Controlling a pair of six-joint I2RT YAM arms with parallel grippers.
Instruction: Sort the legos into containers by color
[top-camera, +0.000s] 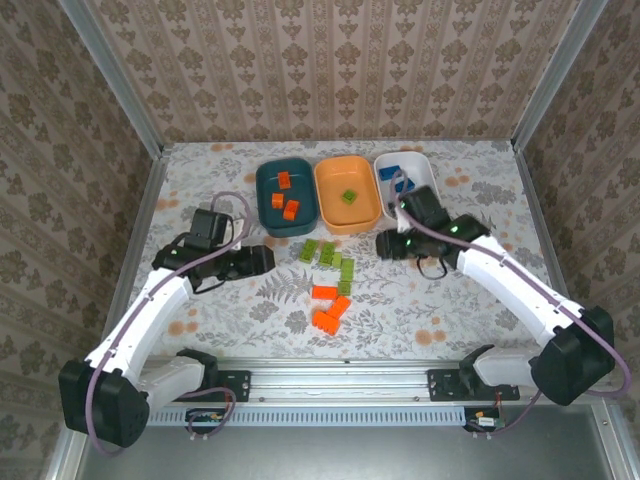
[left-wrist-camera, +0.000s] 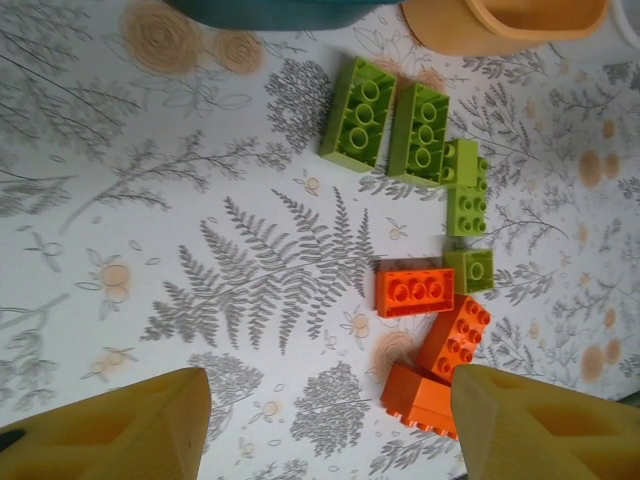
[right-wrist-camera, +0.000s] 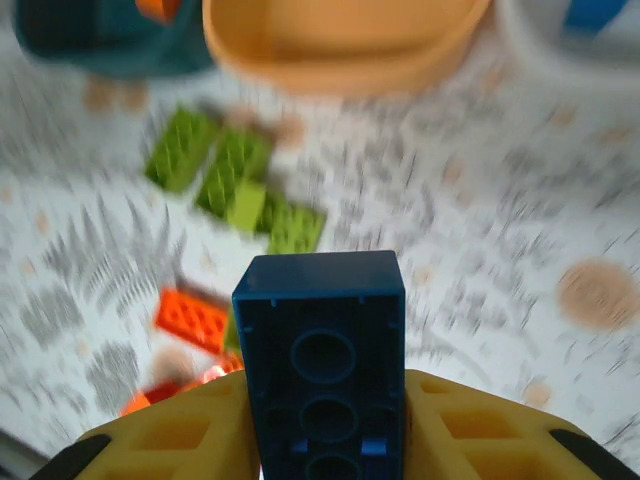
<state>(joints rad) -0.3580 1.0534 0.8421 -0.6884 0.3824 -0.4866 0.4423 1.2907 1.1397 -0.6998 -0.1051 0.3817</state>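
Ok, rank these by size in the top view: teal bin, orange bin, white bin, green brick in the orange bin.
1. Teal bin and orange bin: alike, not ranked.
White bin: partly hidden, so unsure, roughly similar.
2. Green brick: by far the smallest.

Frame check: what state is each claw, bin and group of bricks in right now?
left claw: open, empty
right claw: shut on blue brick
teal bin: holds three orange bricks
orange bin: holds one green brick
white bin: holds blue bricks
loose green bricks: on table, unsorted
loose orange bricks: on table, unsorted
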